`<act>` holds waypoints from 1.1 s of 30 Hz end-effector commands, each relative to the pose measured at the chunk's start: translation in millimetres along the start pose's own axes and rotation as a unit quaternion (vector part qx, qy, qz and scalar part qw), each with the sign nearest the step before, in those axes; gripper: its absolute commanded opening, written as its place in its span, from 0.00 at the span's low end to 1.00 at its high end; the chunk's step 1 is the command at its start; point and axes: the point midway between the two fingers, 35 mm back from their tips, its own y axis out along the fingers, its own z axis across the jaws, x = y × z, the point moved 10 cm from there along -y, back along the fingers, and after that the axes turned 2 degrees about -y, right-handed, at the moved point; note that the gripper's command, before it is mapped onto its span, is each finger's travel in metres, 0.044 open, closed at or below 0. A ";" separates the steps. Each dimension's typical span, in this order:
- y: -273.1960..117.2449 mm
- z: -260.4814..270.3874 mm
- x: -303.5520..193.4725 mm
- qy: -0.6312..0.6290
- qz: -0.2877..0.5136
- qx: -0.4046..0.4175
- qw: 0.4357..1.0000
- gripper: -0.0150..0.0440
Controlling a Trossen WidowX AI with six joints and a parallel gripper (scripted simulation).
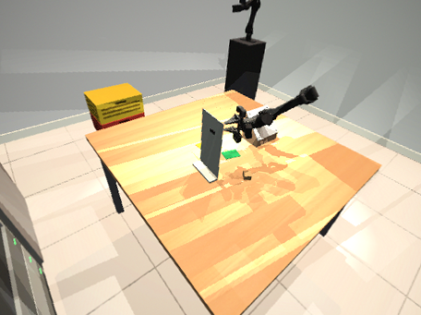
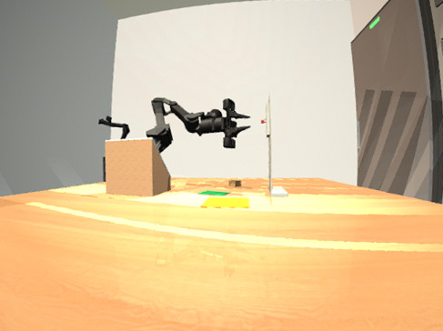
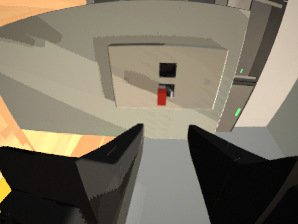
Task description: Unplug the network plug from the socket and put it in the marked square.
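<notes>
The plug (image 2: pixel 263 121) (image 3: pixel 162 97) shows as a small red piece at the lower opening of the light socket plate (image 3: pixel 140 82) on the upright panel (image 1: pixel 209 154) (image 2: pixel 269 159). The upper opening (image 3: pixel 167 69) is empty. My gripper (image 1: pixel 225 126) (image 2: pixel 250 121) (image 3: pixel 165 129) is open and empty, its fingers part-way apart. It points at the panel a short way in front of the plug, touching neither. Two flat squares lie on the table between the arm's base and the panel: a green square (image 1: pixel 231 154) (image 2: pixel 214 193) and a yellow square (image 2: pixel 225 202), partly hidden behind the panel in the top view.
A small dark block (image 1: pixel 246 176) (image 2: pixel 234 183) lies on the table near the green square. The panel stands on a light foot (image 1: pixel 205 172) (image 2: pixel 279 192). The arm is mounted on a box (image 2: pixel 129 167) behind the squares. A second arm (image 1: pixel 252 15) stands on a pedestal beyond the table.
</notes>
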 end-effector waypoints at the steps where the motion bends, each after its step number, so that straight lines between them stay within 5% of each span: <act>1: 5.3 -1.3 3.2 -0.002 -0.004 0.000 1.000 0.52; 33: 39.1 -1.5 12.4 -0.002 -0.004 0.000 1.000 0.52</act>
